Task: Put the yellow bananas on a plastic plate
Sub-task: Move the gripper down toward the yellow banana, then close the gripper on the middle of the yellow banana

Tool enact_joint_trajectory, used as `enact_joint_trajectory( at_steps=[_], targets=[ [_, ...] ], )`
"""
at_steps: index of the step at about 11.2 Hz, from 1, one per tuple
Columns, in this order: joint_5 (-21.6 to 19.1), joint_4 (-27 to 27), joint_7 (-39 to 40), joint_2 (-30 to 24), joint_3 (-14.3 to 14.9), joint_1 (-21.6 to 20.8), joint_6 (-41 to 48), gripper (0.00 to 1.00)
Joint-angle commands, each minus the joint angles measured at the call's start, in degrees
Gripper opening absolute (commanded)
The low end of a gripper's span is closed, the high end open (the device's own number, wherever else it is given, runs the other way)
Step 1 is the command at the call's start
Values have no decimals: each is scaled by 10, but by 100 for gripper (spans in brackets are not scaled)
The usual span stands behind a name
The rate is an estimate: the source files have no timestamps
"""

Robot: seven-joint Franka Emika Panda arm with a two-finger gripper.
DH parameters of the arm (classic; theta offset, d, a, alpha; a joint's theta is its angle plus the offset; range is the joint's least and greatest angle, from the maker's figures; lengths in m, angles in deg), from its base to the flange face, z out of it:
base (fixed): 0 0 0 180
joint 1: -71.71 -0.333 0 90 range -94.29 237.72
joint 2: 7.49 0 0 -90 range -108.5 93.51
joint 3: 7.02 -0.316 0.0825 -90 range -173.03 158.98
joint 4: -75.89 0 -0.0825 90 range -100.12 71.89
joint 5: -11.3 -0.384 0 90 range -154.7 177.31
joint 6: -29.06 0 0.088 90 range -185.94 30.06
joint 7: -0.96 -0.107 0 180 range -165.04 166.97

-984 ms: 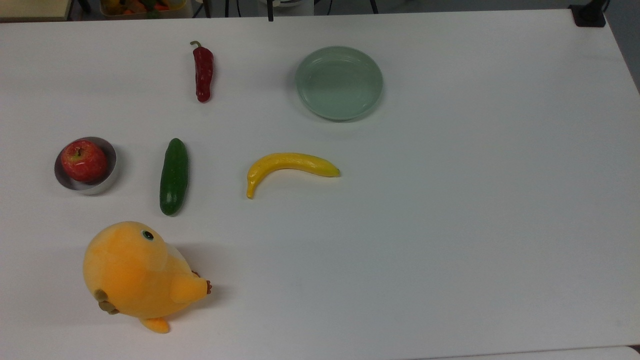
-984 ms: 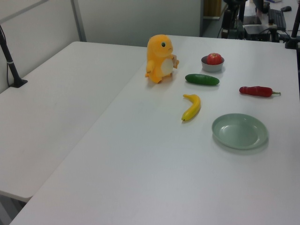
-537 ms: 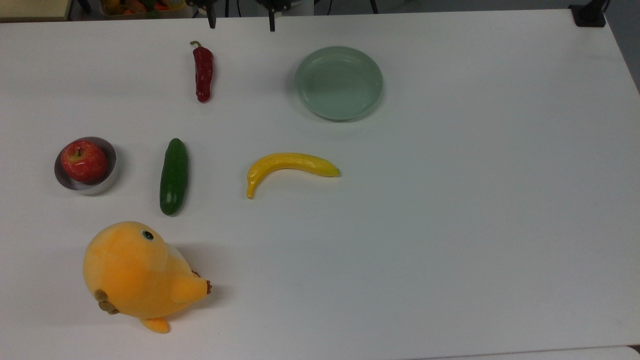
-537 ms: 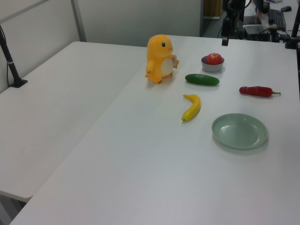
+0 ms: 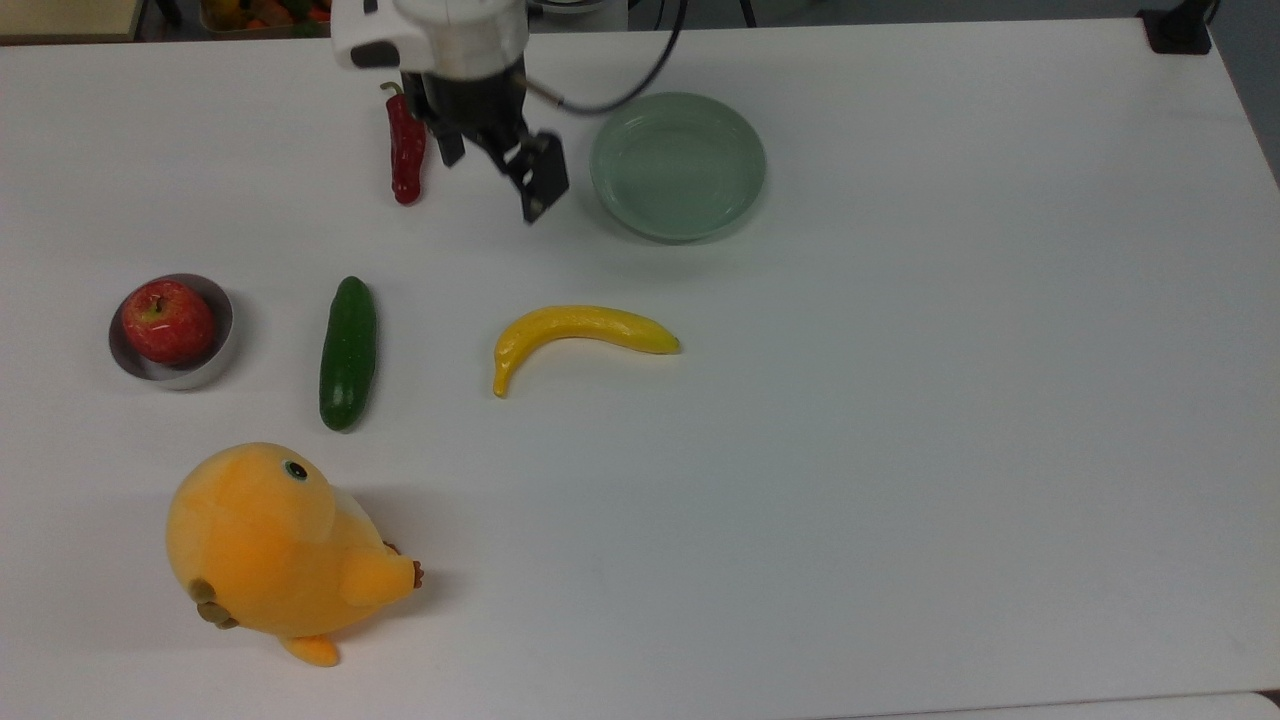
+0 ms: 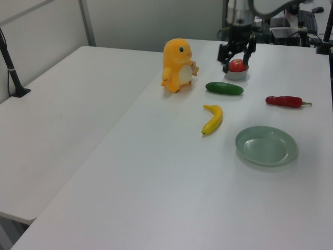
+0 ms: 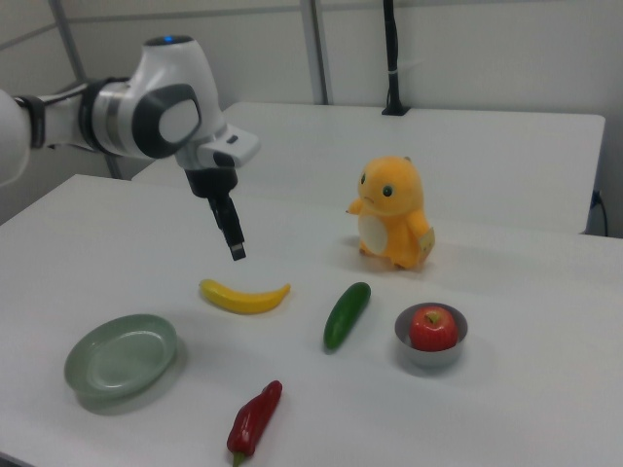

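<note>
The gripper (image 5: 497,178), upper centre of the top view, hangs above the table with fingers spread and nothing between them, presumably readied for a pick. The banana (image 5: 578,335) lies mid-frame on the table, apart from the empty plate (image 5: 678,165).

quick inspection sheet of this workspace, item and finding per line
surface: white table, bare across the top view's right half
job's things: banana lies flat on the table, apart from the pale green plate, which holds nothing
clutter: red chili, cucumber, apple in a metal bowl, orange plush toy
grippers: gripper open, holding nothing, raised above the table between the chili and the plate
cables: black cable runs from the arm off the table's far edge
surroundings: second white table alongside, grey wall panels behind
</note>
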Motion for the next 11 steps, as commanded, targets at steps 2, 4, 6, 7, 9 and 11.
enact_joint_trajectory(
  at_steps=[2, 4, 6, 7, 9, 11],
  targets=[
    [16, 8, -186, 85, 5, -19, -69, 100],
    [15, 2, -204, 118, 5, -33, -103, 100],
    [15, -2, -211, 133, 5, -34, -118, 100],
    [15, -6, -211, 136, 5, -34, -123, 100],
    [20, -10, -211, 151, 5, -44, -136, 100],
    [20, -12, -212, 158, 5, -44, -150, 100]
  ],
)
